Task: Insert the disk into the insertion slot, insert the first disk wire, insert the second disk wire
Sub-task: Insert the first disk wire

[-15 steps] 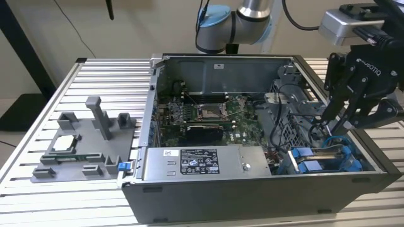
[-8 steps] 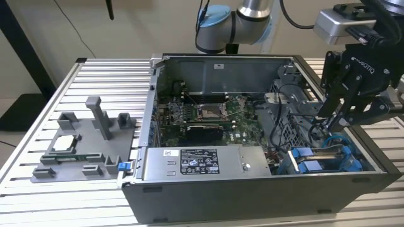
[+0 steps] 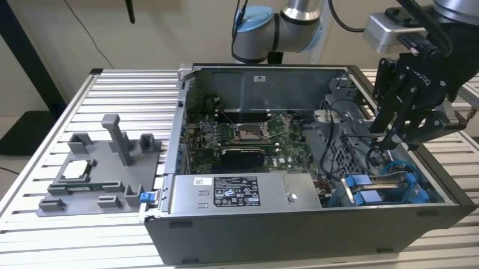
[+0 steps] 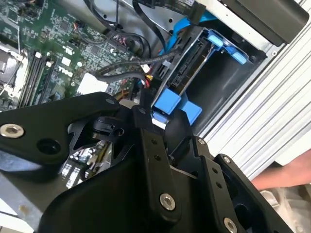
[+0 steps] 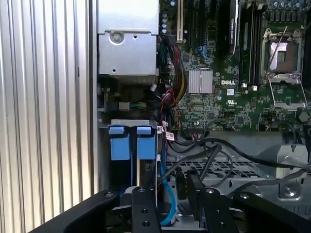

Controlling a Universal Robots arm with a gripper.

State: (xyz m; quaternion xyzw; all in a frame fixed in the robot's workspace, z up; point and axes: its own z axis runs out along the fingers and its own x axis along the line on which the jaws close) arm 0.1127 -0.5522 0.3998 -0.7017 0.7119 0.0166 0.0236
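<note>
The gripper (image 4: 154, 119), its grip not discernible, is poised just beside the disk (image 4: 186, 70), already seated in the slot (image 5: 132, 124) at a corner of the case (image 3: 299, 235); black wires (image 4: 127, 66) nearby could be snagged or pulled loose if an approach is made askew.

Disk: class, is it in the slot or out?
In: the disk sits inside the slot's metal walls, blue carrier and all.
</note>
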